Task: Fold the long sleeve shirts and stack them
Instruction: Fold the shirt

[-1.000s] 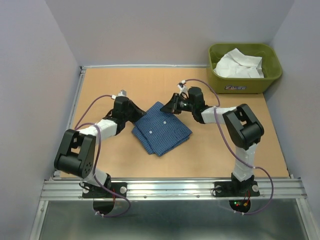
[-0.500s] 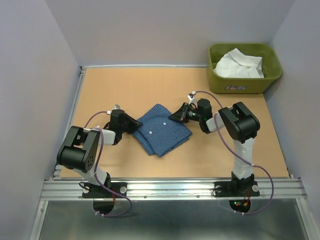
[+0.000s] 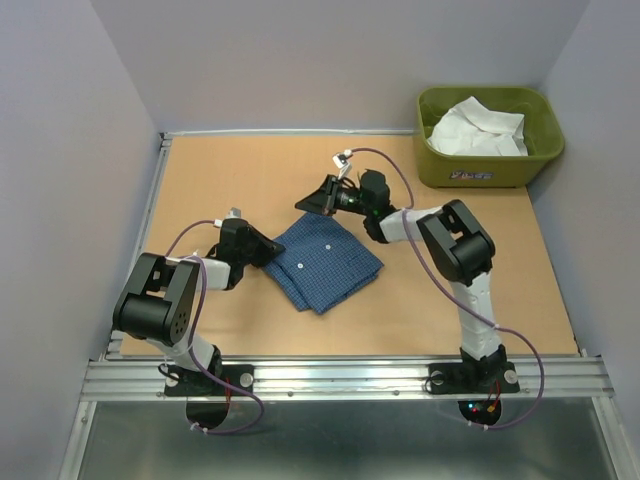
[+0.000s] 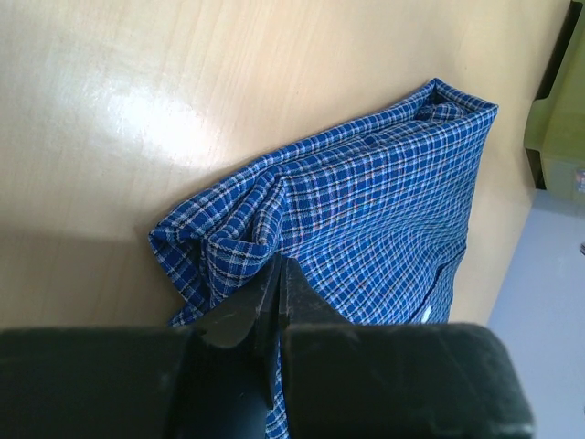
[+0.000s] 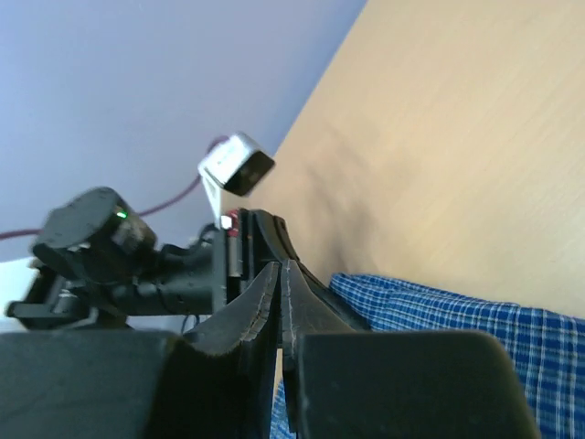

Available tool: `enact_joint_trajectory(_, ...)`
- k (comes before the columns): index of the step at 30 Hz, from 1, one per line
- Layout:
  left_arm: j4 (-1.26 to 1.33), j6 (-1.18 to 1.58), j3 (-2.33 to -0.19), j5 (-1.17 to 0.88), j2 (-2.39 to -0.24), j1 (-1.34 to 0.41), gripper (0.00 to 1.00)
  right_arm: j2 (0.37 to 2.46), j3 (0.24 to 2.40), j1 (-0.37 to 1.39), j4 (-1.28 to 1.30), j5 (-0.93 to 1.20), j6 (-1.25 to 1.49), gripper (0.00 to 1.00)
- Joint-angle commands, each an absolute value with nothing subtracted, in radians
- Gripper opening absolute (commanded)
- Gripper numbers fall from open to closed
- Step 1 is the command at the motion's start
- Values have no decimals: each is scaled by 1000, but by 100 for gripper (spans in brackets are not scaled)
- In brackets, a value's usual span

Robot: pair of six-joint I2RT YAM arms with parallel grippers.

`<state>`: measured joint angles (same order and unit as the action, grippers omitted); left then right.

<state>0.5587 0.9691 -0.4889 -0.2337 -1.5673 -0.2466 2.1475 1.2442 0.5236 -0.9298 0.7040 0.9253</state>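
Blue shirt (image 3: pixel 330 262) just beyond closed jaws

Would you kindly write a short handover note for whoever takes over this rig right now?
Left hand: shut, at the left corner of the blue shirt; grip on cloth unclear.
Right hand: shut, empty, raised near its far corner.
Done: blue shirt folded on the table.
White shirt: crumpled in the green tub.
To do: fold the white shirt, stack both.

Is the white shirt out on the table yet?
No, the white shirt lies crumpled inside the olive-green tub at the far right corner, and only the blue shirt is on the table.
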Motion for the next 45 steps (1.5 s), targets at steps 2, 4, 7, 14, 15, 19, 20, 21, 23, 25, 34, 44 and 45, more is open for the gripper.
enact_joint_trajectory(2, 506, 930, -492, -227, -1557, -241, 13, 2325, 1366, 552, -919, 721, 951, 9)
enact_joint_trajectory(4, 506, 936, -483, -229, -1560, -241, 13, 2364, 1388, 552, -913, 710, 954, 9)
enact_joint_trajectory(7, 506, 943, -469, -227, -1560, -241, 12, 2420, 1410, 548, -902, 690, 946, 9)
enact_joint_trajectory(14, 508, 950, -434, -235, -1572, -241, 12, 2454, 1399, 471, -888, 609, 968, 9)
enact_joint_trajectory(15, 508, 948, -431, -236, -1577, -241, 12, 2450, 1407, 463, -859, 600, 966, 9)
enact_joint_trajectory(19, 506, 948, -425, -238, -1583, -239, 12, 2436, 1468, 451, -607, 531, 856, 8)
enact_joint_trajectory(20, 506, 945, -428, -239, -1583, -239, 12, 2428, 1503, 451, -560, 506, 810, 7)
enact_joint_trajectory(21, 505, 942, -431, -239, -1580, -239, 12, 2422, 1514, 451, -522, 496, 798, 7)
enact_joint_trajectory(23, 499, 931, -448, -236, -1572, -239, 13, 2399, 1561, 449, -402, 456, 732, 7)
enact_joint_trajectory(25, 474, 919, -469, -221, -1551, -241, 14, 2379, 1591, 449, -292, 425, 692, 7)
enact_joint_trajectory(34, 351, 841, -572, -147, -1482, -241, 17, 2132, 1482, 448, -259, 446, 661, 7)
enact_joint_trajectory(44, 169, 759, -683, -141, -1263, -317, 27, 1817, 1124, 448, -265, 541, 655, 8)
enact_joint_trajectory(45, 157, 765, -681, -146, -1238, -340, 27, 1800, 1088, 448, -268, 545, 652, 8)
